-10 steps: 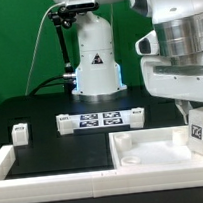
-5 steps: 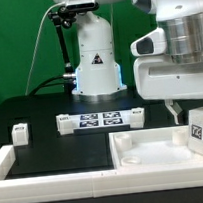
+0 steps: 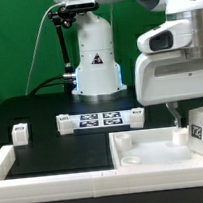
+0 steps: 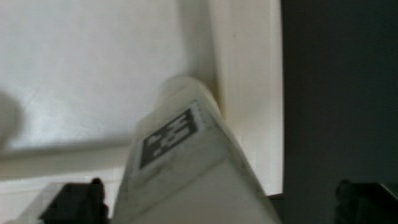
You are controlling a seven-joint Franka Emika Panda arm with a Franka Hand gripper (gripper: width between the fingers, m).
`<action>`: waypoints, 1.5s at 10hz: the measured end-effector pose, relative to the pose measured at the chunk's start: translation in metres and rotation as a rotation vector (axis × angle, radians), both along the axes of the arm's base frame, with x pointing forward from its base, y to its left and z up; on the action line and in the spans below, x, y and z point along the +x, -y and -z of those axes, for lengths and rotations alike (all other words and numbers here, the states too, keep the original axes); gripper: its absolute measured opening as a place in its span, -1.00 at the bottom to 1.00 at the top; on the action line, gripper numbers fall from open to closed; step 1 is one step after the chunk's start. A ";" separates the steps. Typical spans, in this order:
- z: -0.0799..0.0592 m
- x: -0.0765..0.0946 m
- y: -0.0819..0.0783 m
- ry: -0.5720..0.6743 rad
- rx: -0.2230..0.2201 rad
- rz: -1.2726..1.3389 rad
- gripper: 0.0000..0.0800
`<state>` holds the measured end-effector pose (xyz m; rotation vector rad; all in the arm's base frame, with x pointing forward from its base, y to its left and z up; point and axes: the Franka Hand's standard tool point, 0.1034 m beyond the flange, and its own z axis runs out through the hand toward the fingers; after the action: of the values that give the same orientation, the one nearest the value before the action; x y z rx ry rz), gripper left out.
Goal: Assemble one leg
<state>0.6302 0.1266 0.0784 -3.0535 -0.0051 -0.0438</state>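
Note:
The leg (image 3: 202,128) is a small white post with a black-and-white tag. It stands at the exterior view's right, in the right part of the large white square piece (image 3: 144,151). My gripper (image 3: 195,109) hangs just above it, one dark finger (image 3: 173,111) showing to its left. In the wrist view the leg (image 4: 187,150) rises between the two dark fingertips (image 4: 80,200), with a gap on each side. The gripper (image 4: 222,205) is open and holds nothing.
The marker board (image 3: 96,118) lies behind the square piece in front of the arm's base. Another small tagged block (image 3: 20,131) sits on the black table at the exterior view's left. A short white peg (image 3: 179,135) stands beside the leg.
My gripper has opened wider around the leg. The leg stays standing in the same spot on the square piece.

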 end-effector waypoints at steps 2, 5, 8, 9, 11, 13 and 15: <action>0.001 0.001 0.003 0.024 -0.008 -0.204 0.62; 0.002 0.000 0.002 0.032 -0.010 -0.304 0.62; 0.002 0.001 0.004 0.033 -0.013 -0.304 0.03; 0.002 0.001 0.005 0.031 -0.012 -0.287 -0.27; 0.002 0.001 0.006 0.022 -0.011 -0.253 -0.27; 0.003 0.001 0.008 0.000 0.004 -0.034 -0.27; 0.004 0.001 0.012 -0.021 0.015 0.223 -0.27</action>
<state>0.6313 0.1149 0.0744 -3.0235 0.3357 -0.0258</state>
